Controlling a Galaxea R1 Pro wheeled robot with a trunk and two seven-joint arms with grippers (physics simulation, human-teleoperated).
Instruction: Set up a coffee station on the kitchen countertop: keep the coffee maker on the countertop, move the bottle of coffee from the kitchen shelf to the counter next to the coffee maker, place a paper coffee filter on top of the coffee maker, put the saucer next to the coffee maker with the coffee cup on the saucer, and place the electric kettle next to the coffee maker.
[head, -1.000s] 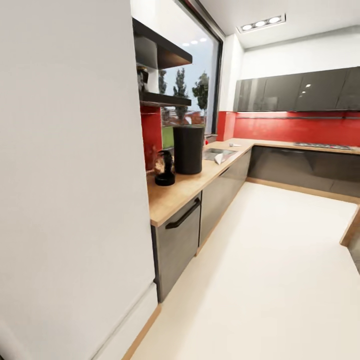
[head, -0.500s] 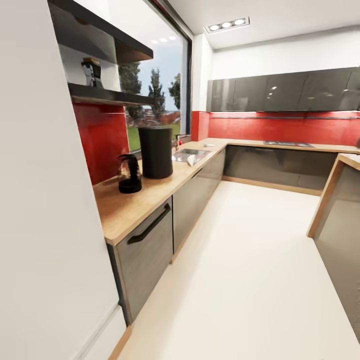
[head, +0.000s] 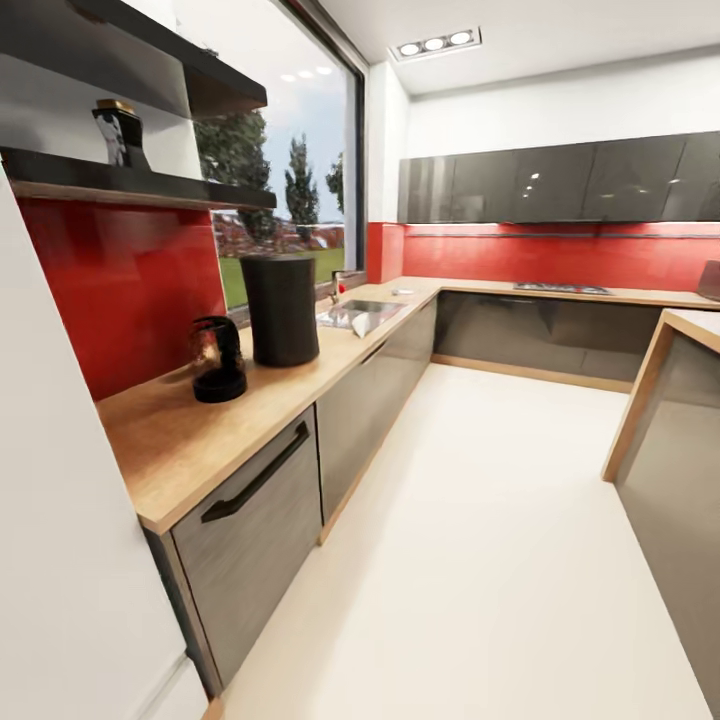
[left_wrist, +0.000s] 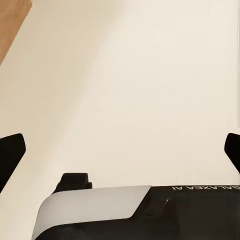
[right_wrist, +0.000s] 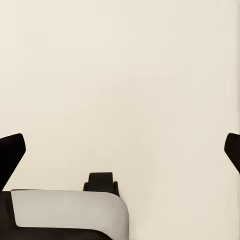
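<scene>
The coffee maker (head: 282, 310), a tall dark machine, stands on the beige kitchen countertop (head: 190, 445) at the left of the head view. The electric kettle (head: 218, 360), rounded with a black handle and base, sits just nearer than it and apart from it. The bottle of coffee (head: 119, 133) stands on the thin dark kitchen shelf (head: 140, 182) above the red wall. A small white folded thing (head: 360, 325) lies at the sink; I cannot tell what it is. My left gripper (left_wrist: 120, 150) and right gripper (right_wrist: 120, 150) are open over the pale floor, holding nothing.
A thicker dark shelf (head: 170, 55) hangs above the thin one. The steel sink (head: 360, 312) is set in the counter past the coffee maker. Grey cabinet fronts (head: 255, 510) run below. An island counter (head: 665, 400) stands at the right, with wide pale floor (head: 480, 520) between.
The whole head view has shifted as the camera moved: the white wall at the left has slid out and the counter, kettle, coffee maker and shelf appear nearer. The things themselves have not moved.
</scene>
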